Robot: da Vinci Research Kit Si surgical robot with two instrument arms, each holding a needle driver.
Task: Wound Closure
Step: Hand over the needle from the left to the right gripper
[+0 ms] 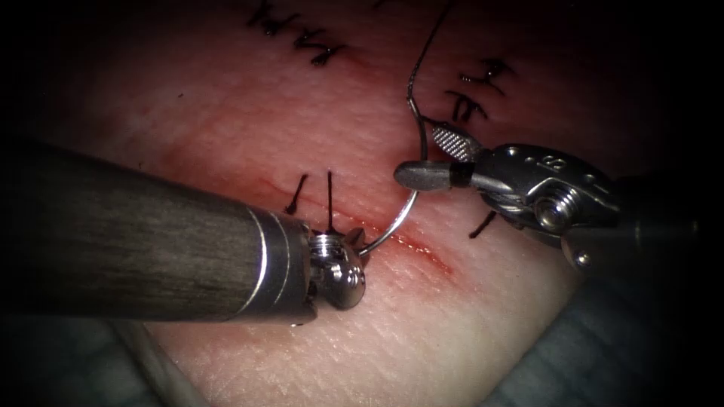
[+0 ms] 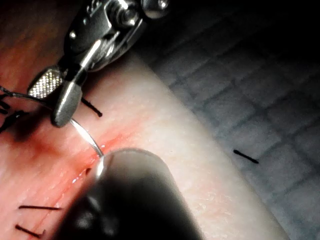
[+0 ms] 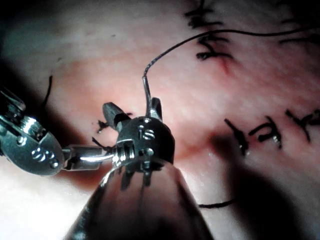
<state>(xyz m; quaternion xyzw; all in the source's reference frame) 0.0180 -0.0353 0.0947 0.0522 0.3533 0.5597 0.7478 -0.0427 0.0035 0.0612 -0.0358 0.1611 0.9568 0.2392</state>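
Needle (image 1: 403, 215) arcs above the cut in the tissue (image 1: 226, 120), its lower end gripped by the left tool (image 1: 354, 256) with fingers clenched at the cut. Right tool (image 1: 431, 162) has fingers released, spread either side of the needle's upper curve, where the thread (image 1: 426, 53) leads away.

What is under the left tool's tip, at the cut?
The needle runs from the right tool's open fingers down to the left tool at the cut. The tool covers its end, so entry into the tissue is hidden.
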